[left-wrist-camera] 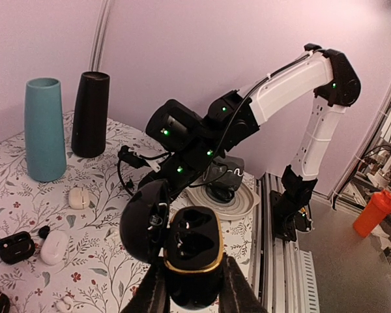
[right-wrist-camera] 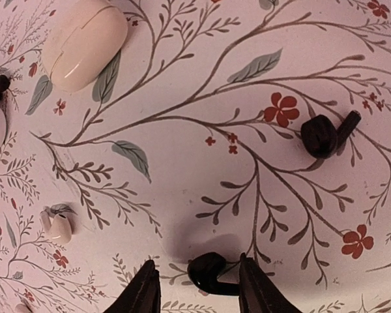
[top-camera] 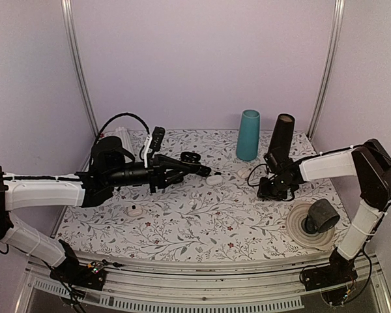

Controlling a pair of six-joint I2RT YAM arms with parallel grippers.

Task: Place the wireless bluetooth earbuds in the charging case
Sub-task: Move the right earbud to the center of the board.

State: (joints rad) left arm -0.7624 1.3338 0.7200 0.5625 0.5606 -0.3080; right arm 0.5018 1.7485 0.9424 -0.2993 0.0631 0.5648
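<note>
Earbuds point(right-wrist-camera: 322, 134) on floral tablecloth point(right-wrist-camera: 182, 78), lilac walls point(top-camera: 202, 59)

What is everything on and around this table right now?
Vases: two, a teal vase and a black vase, back of the table.
Held charging case: one, black, open, in the left gripper.
Loose case: black, closed, on the table.
White cases: at least two, closed, mid-table.
Black earbuds: at least two; near earbud inside the right gripper, far earbud lying beyond.
White earbuds: two, on the table nearby.
White disc: one, front right, dark mug on it.
Orange bottle: one, off the table.
Arms: two, white and black; left shut on the case, right open.
</note>
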